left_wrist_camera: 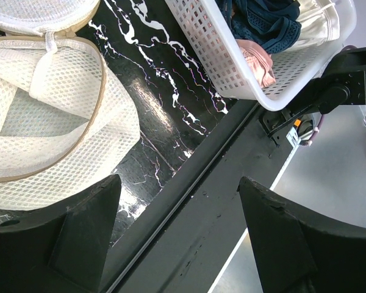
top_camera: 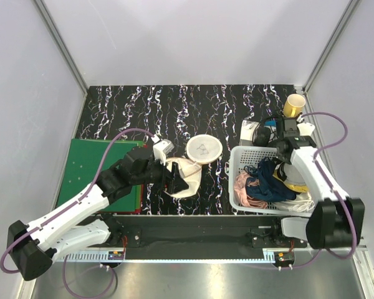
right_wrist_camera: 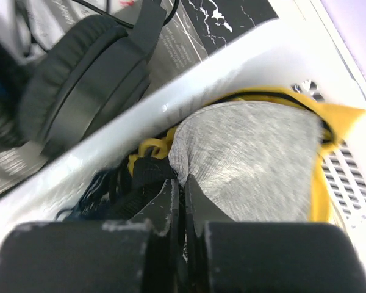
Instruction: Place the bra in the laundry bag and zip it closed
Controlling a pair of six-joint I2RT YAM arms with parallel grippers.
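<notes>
Pale walls and aluminium posts enclose a black counter (top_camera: 143, 112) veined with white, and a green mat (top_camera: 87, 168) lies at its left edge. The left arm (top_camera: 81, 205) rises from its base at the near left and stretches diagonally over the mat towards the centre, with its wrist bent down. The left pincer (top_camera: 176, 179) hangs with its fingers spread wide, holding nothing, just at the near edge of the laundry bag (top_camera: 202, 149).

The bag lies open in the middle of the counter. Its mesh lower half is next to the pincer, and its round lid is tipped back on the far side. The lid carries a small black mark like a pair of glasses, too small to read as lettering.

To the right stands a white lattice basket (top_camera: 249, 154) with a pink garment (top_camera: 243, 187) and a navy garment (top_camera: 268, 180) heaped inside. The right arm (top_camera: 318, 180) climbs from its base at the near right, folds over, and reaches down into the far end of the basket. The right pincer (right_wrist_camera: 183, 183) is there with its fingers pressed together against the edge of the grey, yellow-trimmed bra (right_wrist_camera: 250, 159), beside a black strap. I cannot tell whether any cloth is caught between them.

Black headphones (top_camera: 262, 132) lie just beyond the basket, and a yellow cup (top_camera: 294, 104) stands in the far right corner.
</notes>
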